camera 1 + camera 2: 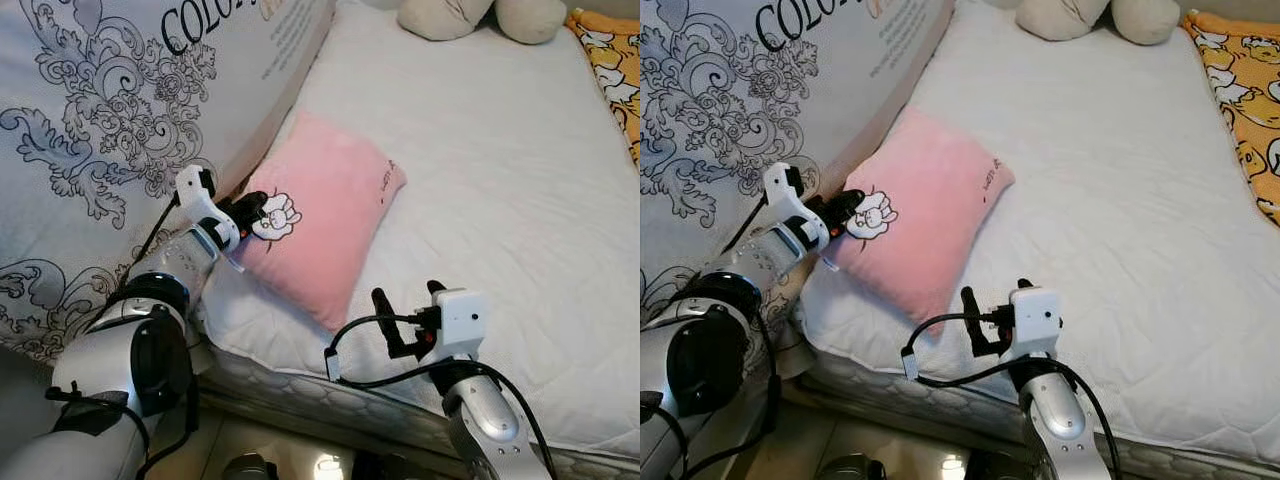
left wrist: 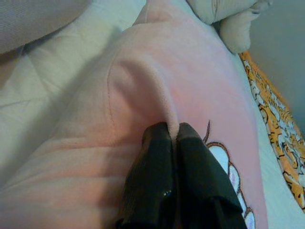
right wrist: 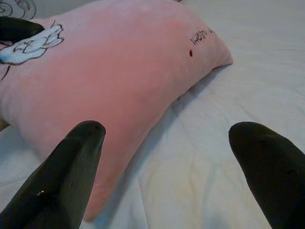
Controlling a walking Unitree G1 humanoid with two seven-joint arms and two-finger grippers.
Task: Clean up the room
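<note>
1. The pink pillow (image 1: pixel 325 215) lies on the white bed (image 1: pixel 500 180), left of centre in the head views, its left edge against the big patterned cushion (image 1: pixel 100 120) that fills the upper left.
2. It looks light, plush and floppy — it will sag and fold if lifted by one edge, not slip or break. A pinched fold of fabric near a corner or seam seems the surest hold; the flat middle gives little to bite.
3. The left gripper (image 1: pixel 250 212) has its jaws pressed together on a raised pinch of pink fabric beside the white cartoon patch (image 1: pixel 277 217).
4. The right gripper (image 1: pixel 408 318) hovers at the lower centre, just off the pillow's near end — jaws spread wide, holding nothing, touching nothing.
</note>
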